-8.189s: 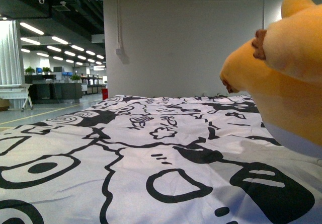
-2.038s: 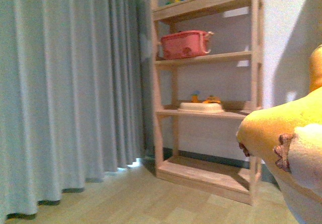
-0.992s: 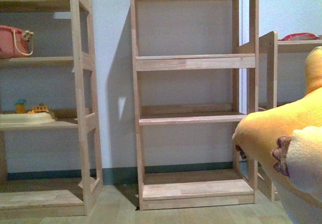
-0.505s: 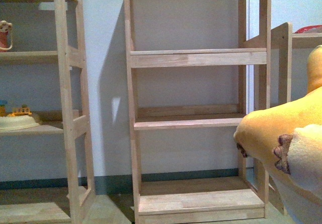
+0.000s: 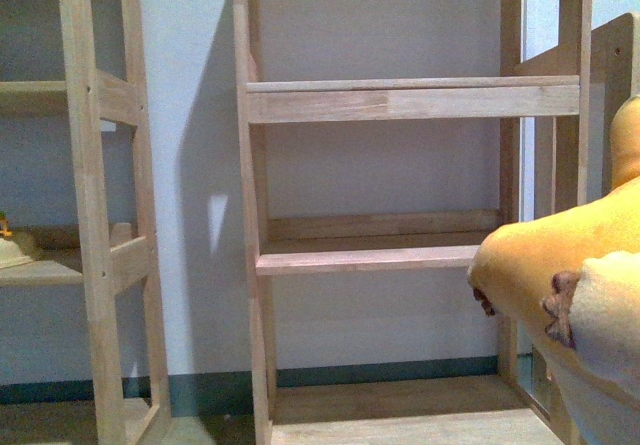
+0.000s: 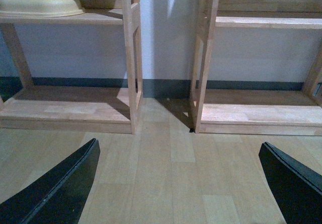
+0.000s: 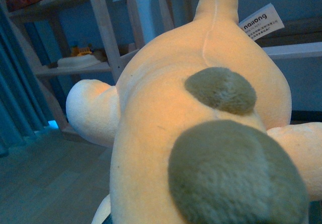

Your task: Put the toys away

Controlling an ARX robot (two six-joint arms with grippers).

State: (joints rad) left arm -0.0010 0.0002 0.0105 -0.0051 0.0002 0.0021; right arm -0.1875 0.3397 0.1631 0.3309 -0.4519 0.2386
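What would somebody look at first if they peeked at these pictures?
The big orange plush grabs the eye, bulging in close at the right edge of the front view and filling the right wrist view. Behind it stands a tall wooden shelf. A cream tray sits on the next shelf, to the left.

my front view is softly lit and a little dim, with a warm cast on the wooden shelf (image 5: pixel 410 102). light comes from the right: its post throws a broad shadow leftward on the pale wall (image 5: pixel 190 115), broken by one small bright patch. the plush toy (image 5: pixel 545 255) at the edge is too close and goes soft. my left wrist view is cooler and fairly sharp, the floor (image 6: pixel 171 173) shadowed by the shelves, the fingers (image 6: pixel 55 194) of my left hand (image 6: pixel 178 146) flat black. my right wrist view is bluish and dim, the fur blurred.
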